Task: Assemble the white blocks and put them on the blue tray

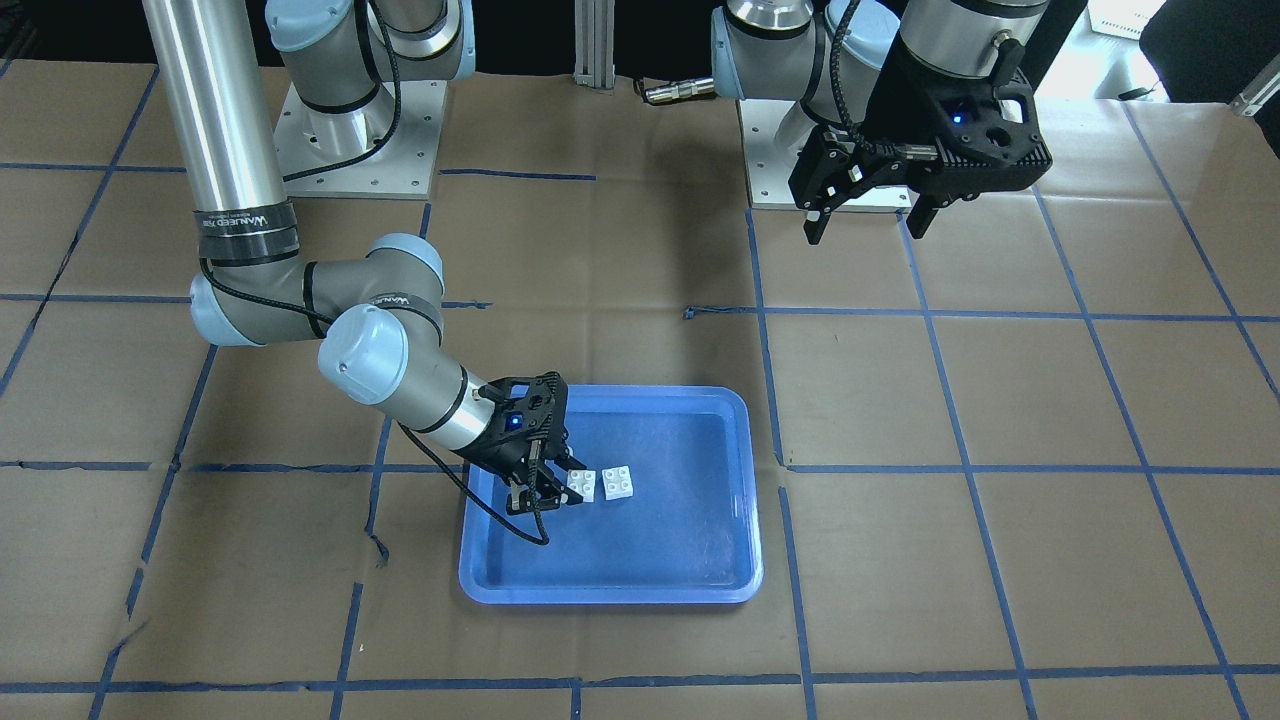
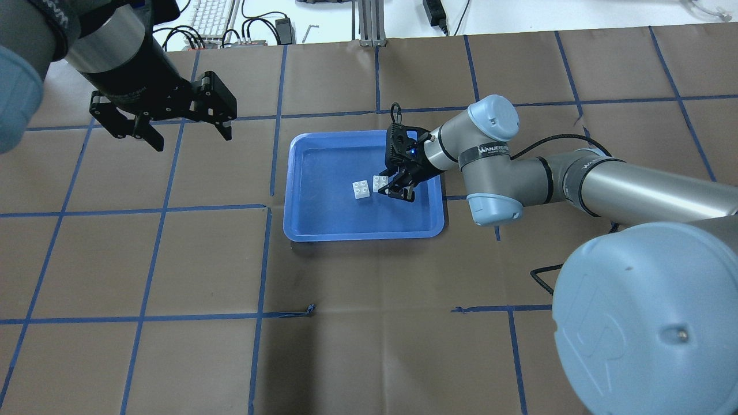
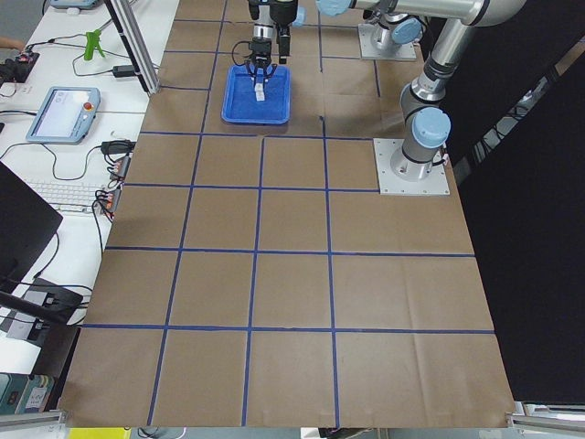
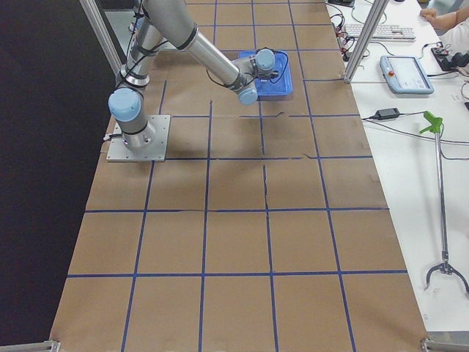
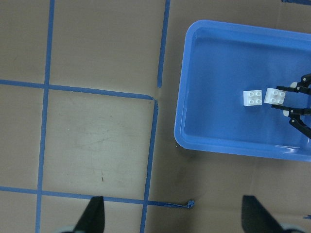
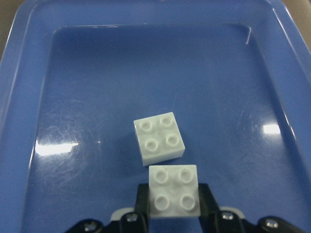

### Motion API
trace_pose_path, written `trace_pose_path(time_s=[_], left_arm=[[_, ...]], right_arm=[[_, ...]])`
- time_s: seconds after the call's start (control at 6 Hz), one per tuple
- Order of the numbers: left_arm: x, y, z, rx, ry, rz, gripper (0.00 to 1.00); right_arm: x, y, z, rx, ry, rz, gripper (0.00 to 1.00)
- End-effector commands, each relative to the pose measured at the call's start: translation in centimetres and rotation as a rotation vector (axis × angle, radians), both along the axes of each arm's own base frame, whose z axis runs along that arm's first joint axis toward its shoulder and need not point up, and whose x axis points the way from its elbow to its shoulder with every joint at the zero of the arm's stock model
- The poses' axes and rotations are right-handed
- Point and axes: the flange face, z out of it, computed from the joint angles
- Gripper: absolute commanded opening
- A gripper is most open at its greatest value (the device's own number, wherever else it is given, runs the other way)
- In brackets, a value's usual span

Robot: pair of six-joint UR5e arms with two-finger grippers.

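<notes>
Blue tray (image 1: pixel 610 592): holds both blocks, unjoined. First white block (image 6: pixel 174 195) clamped in right gripper (image 2: pixel 396 191) jaws, just beside second white block (image 6: pixel 159 137) on tray floor. Left gripper (image 2: pixel 191 138) spread, empty, well apart. Outstanding, judged: stacking, release

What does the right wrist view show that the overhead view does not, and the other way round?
Only the right wrist view: the four studs on each block, and the fingers hugging both sides of the near block, while the far block lies free. Only the overhead view: the left gripper, open, above the table off the tray, and much of the right arm. Both: two white blocks, unstacked, inside the tray.
</notes>
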Motion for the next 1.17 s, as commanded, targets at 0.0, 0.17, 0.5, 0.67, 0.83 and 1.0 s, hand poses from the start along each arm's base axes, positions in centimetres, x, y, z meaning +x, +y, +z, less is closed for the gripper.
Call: trace_pose_path(time_s=[0.0,0.17,0.5,0.67,0.83,1.0], left_arm=[[0.00,0.00,0.00,0.000,0.000,0.000,0.99],[0.07,-0.04,0.02,-0.002,0.000,0.002,0.99],[0.07,-0.02,0.00,0.000,0.000,0.002,0.99],[0.07,-0.03,0.08,-0.002,0.000,0.002,0.99],[0.07,-0.03,0.08,-0.002,0.000,0.002,0.99],[0.07,-0.03,0.08,-0.002,0.000,0.002,0.99]], right_arm=[[0.28,0.05,-0.03,0.000,-0.003,0.005,0.25],[0.37,0.14,-0.17,0.004,-0.004,0.007,0.25],[1.14,0.53,-0.19,0.005,-0.004,0.020,0.25],[1.23,0.57,-0.19,0.006,-0.004,0.021,0.25],[1.22,0.58,-0.21,0.007,-0.003,0.020,0.25],[1.21,0.63,-0.27,0.009,-0.002,0.020,0.25]])
